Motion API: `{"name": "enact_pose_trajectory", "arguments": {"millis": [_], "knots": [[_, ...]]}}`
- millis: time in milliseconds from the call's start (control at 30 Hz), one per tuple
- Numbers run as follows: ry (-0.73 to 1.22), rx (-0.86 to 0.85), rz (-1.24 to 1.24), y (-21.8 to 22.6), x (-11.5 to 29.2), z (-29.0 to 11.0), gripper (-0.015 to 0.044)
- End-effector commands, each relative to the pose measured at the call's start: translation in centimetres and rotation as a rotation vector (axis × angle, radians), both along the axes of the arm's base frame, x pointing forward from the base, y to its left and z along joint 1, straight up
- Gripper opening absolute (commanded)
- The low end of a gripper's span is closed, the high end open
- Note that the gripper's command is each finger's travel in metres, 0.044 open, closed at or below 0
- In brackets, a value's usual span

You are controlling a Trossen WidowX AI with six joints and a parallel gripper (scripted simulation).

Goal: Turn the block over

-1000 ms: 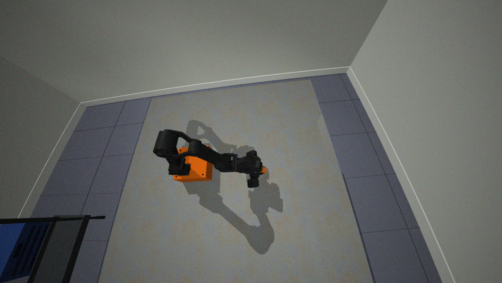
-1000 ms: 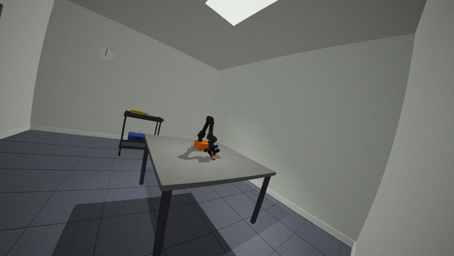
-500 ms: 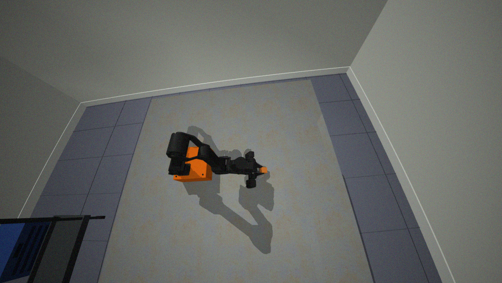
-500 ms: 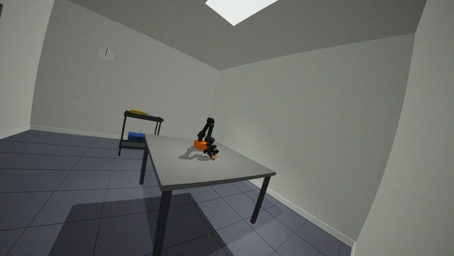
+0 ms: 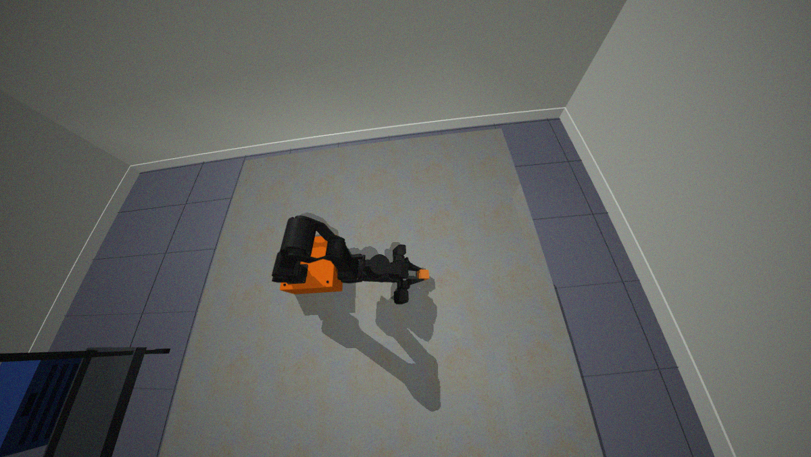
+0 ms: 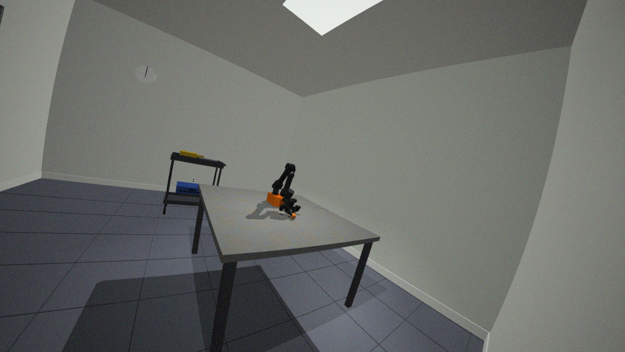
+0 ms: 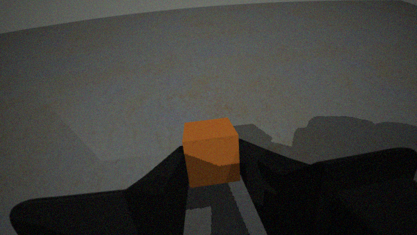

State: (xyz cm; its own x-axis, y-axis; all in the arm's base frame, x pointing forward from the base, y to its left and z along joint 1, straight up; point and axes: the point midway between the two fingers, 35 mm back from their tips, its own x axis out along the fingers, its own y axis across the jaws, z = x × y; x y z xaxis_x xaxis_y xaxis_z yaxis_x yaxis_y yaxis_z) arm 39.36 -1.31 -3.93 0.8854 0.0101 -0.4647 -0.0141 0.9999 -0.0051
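An orange block (image 5: 423, 274) (image 6: 293, 215) (image 7: 211, 149) is held between the two fingertips. My gripper (image 5: 420, 274) (image 6: 292, 214) (image 7: 210, 149) is shut on it, with one black finger on each side. In the top view the gripper points away from the base and lies nearly level, low over the table (image 5: 482, 363) (image 6: 262, 238) (image 7: 139, 80). I cannot tell whether the block touches the table. The two block faces that show in the wrist view are plain orange. No mark shows, so the marked side is hidden or too small to tell.
The arm's orange base (image 5: 311, 278) (image 6: 274, 199) stands on the table behind the gripper. The arm's shadow (image 5: 391, 363) falls across the table top. A dark cart (image 6: 196, 160) with a yellow thing and a blue box (image 6: 187, 187) stands beyond the table.
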Motion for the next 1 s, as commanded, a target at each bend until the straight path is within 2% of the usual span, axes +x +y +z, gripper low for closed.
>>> {"name": "enact_pose_trajectory", "arguments": {"millis": [0,233,767,800,967], "knots": [[0.001,0.006,0.002,0.07,-0.12,-0.09,0.0000],[0.001,0.006,0.002,0.07,-0.12,-0.09,0.0000],[0.001,0.006,0.002,0.07,-0.12,-0.09,0.0420],[0.001,0.006,0.002,0.07,-0.12,-0.09,0.0440],[0.001,0.006,0.002,0.07,-0.12,-0.09,0.0440]]}}
